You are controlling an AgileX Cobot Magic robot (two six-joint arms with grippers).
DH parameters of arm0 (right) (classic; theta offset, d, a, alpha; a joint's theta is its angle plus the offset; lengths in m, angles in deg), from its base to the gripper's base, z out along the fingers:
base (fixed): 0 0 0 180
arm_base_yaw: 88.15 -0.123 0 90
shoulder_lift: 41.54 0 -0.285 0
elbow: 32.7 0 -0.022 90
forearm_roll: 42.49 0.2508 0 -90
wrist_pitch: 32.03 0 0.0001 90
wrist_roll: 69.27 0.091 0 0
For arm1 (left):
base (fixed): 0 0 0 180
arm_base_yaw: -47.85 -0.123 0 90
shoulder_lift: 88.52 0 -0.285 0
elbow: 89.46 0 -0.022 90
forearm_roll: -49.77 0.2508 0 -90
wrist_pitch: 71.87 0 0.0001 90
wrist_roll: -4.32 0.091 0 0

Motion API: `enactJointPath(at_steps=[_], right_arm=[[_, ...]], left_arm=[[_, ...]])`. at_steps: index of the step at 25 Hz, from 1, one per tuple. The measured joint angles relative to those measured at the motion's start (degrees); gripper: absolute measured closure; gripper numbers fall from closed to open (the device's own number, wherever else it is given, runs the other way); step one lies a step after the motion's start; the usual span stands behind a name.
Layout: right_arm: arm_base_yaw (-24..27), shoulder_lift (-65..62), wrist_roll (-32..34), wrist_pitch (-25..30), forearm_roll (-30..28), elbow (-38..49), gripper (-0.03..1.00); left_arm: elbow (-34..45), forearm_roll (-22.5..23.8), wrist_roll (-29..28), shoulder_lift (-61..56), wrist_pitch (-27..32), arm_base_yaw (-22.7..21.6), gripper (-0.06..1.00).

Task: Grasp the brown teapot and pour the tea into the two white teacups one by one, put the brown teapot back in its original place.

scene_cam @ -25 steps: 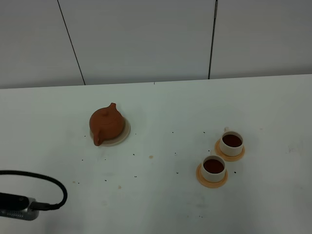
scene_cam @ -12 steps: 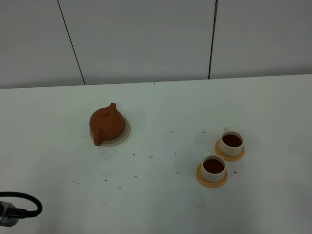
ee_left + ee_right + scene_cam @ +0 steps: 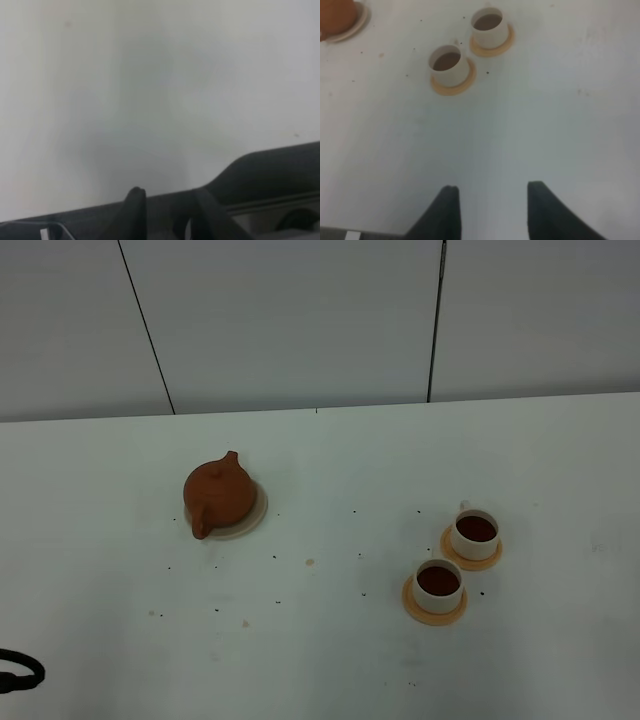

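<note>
**On the worktop: pot parked, cups full**

On its cream saucer (image 3: 252,515) sits the brown teapot (image 3: 218,494). Both white teacups (image 3: 438,582) (image 3: 474,531) hold dark tea on orange coasters (image 3: 434,608). Left hand (image 3: 167,210) and right hand (image 3: 492,212) are both spread, empty.

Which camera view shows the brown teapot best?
The exterior high view: the whole brown teapot, with lid, spout and handle, sits on its saucer. The right wrist view catches only a cropped edge of it; the left wrist view shows none.

Left arm's black cable (image 3: 18,673) nearly gone past the lower-left edge.
</note>
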Motion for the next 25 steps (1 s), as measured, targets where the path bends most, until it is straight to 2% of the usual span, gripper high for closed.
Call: enactJointPath(at_steps=[3, 9, 13, 16, 25], right_arm=[[0.0, 0.0, 0.0, 0.0, 0.0, 0.0, 0.66], [0.0, 0.0, 0.0, 0.0, 0.0, 0.0, 0.66], [0.0, 0.0, 0.0, 0.0, 0.0, 0.0, 0.66], [0.0, 0.0, 0.0, 0.0, 0.0, 0.0, 0.66], [0.0, 0.0, 0.0, 0.0, 0.0, 0.0, 0.66]], left_arm=[[0.0, 0.26, -0.59, -1.59, 0.07, -1.68, 0.66], [0.0, -0.74, 1.67, -5.37, 0.07, -12.68, 0.66], [0.0, -2.16, 4.02, -9.84, -0.05, -18.11, 0.66], [0.06, -2.34, 4.57, -14.02, -0.05, -19.33, 0.66], [0.06, -3.61, 6.33, -24.2, -0.05, -19.33, 0.66]])
